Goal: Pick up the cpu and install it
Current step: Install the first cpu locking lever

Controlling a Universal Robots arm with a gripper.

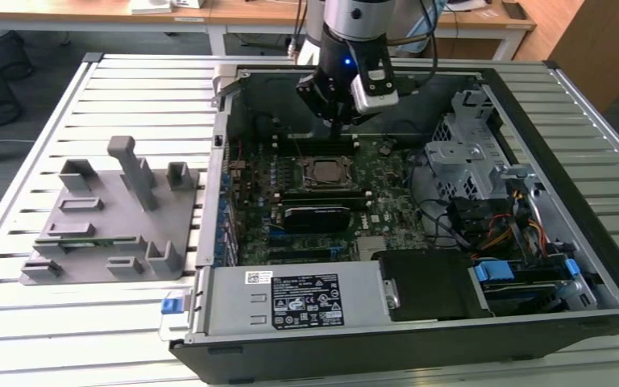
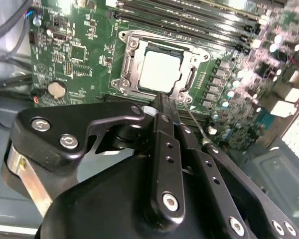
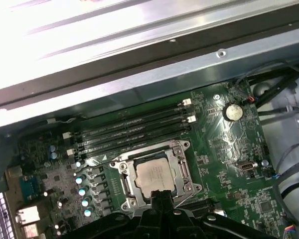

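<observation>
Right, gripper (image 1: 337,122): it hangs inside the open computer case (image 1: 417,355), above the motherboard (image 1: 380,173), with its tip pointing down towards the socket area.
Jaws: clenched on nothing; in both wrist views the black fingers (image 2: 162,107) (image 3: 162,195) meet in one narrow tip.
Cpu (image 1: 322,172): it sits flat in the metal socket frame (image 2: 127,64), silver top up, and nothing grips it. In both wrist views the gripper tip lines up with the frame's near edge.
Memory slots (image 3: 134,129): long dark rows just beside the socket.
Coin battery (image 3: 232,111): on the board, well apart from the socket.
Black heatsink block (image 1: 315,216): on the board near the cpu.
Grey fixture (image 1: 116,218): it stands on the slatted table (image 1: 138,89) at the exterior view's left, outside the case.
</observation>
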